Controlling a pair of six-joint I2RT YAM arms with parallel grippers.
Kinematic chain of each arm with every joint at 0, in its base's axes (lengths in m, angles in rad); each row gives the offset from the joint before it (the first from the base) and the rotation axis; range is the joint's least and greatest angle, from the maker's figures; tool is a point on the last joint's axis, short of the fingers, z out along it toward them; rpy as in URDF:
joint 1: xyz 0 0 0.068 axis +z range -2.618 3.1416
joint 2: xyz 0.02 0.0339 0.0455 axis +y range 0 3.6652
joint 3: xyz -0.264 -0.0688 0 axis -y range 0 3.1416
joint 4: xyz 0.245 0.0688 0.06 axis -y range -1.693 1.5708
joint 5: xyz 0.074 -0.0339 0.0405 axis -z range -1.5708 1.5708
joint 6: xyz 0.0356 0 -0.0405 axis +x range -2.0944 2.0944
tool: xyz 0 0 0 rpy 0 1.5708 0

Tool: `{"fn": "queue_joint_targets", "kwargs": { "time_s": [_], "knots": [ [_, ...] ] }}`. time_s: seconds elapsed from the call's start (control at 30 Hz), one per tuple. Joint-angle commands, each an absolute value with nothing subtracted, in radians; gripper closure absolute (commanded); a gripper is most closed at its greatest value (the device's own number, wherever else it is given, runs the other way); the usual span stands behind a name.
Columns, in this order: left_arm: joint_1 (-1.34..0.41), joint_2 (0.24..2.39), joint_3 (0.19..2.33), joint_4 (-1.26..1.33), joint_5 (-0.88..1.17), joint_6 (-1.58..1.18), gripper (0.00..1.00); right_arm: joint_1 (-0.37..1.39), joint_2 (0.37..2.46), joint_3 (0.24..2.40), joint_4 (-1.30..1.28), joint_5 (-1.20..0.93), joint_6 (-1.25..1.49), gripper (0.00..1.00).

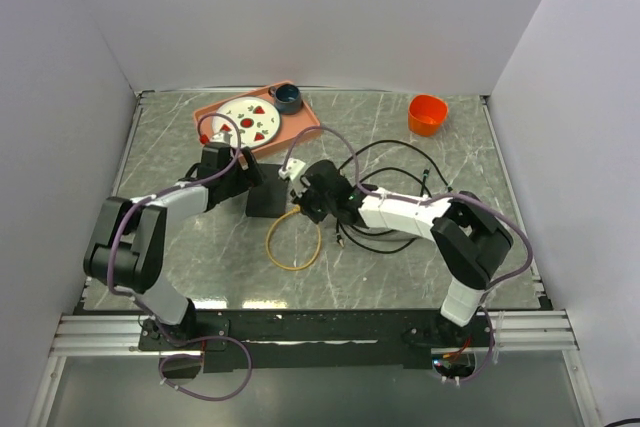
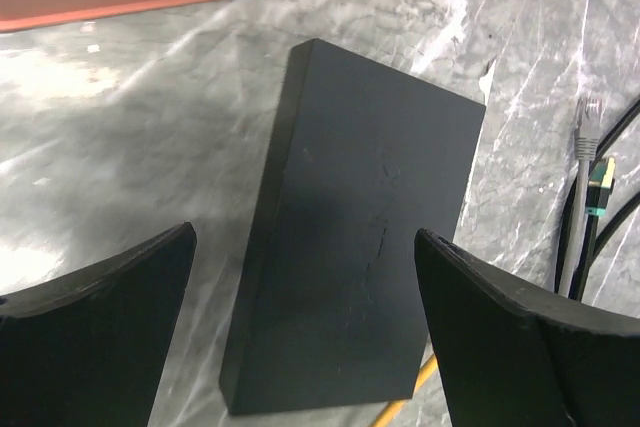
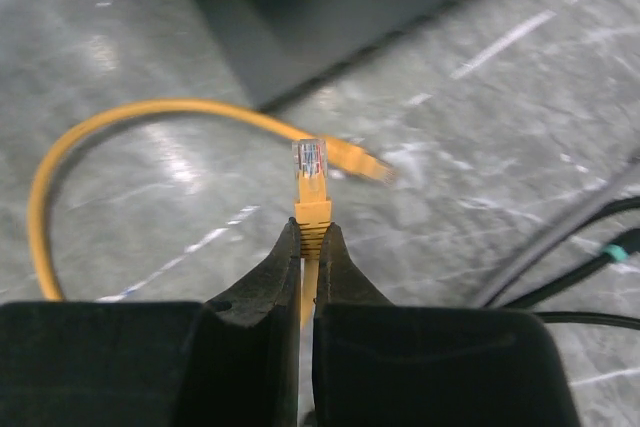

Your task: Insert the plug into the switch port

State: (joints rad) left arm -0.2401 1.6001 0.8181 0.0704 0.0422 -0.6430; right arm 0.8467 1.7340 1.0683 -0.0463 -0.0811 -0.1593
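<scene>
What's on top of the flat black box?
Nothing lies on the switch; its top is bare, with faint scratches. The left gripper hovers over it, jaws wide open, one on each side. Its sockets are out of sight, and the table beneath it is covered.

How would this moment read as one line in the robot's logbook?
left gripper: open, above switch | right gripper: shut on plug | status: plug not yet in switch

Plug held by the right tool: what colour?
Yellow plug, clear tip; best in right wrist view.
</scene>
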Motion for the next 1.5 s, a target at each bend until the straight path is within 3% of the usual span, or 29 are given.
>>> {"fn": "queue_joint_targets", "kwargs": {
  "time_s": [0.0, 0.23, 0.4, 0.7, 0.9, 1.03, 1.47],
  "knots": [
    [-0.233, 1.675, 0.880, 0.175, 0.133, -0.594, 0.03, 0.799, 1.755, 1.120, -0.012, -0.130, -0.176, 1.00],
    [-0.233, 1.795, 1.017, 0.153, 0.181, -0.565, 0.02, 0.816, 1.682, 1.108, -0.074, -0.196, -0.183, 1.00],
    [-0.235, 1.793, 1.058, 0.115, 0.147, -0.554, 0.03, 0.980, 1.511, 1.051, -0.112, -0.138, -0.204, 1.00],
    [-0.233, 1.707, 1.025, 0.074, 0.126, -0.548, 0.03, 1.066, 0.932, 0.954, -0.091, -0.317, -0.175, 1.00],
    [-0.233, 1.666, 1.009, 0.060, 0.123, -0.545, 0.03, 1.063, 0.599, 0.945, -0.254, -0.046, -0.184, 1.00],
    [-0.233, 1.669, 1.005, 0.054, 0.129, -0.545, 0.03, 1.065, 0.558, 0.939, -0.325, -0.049, -0.176, 1.00],
    [-0.233, 1.629, 1.005, 0.003, 0.097, -0.506, 0.03, 1.118, 0.830, 1.127, -0.339, -0.509, -0.178, 1.00]
  ]
}}
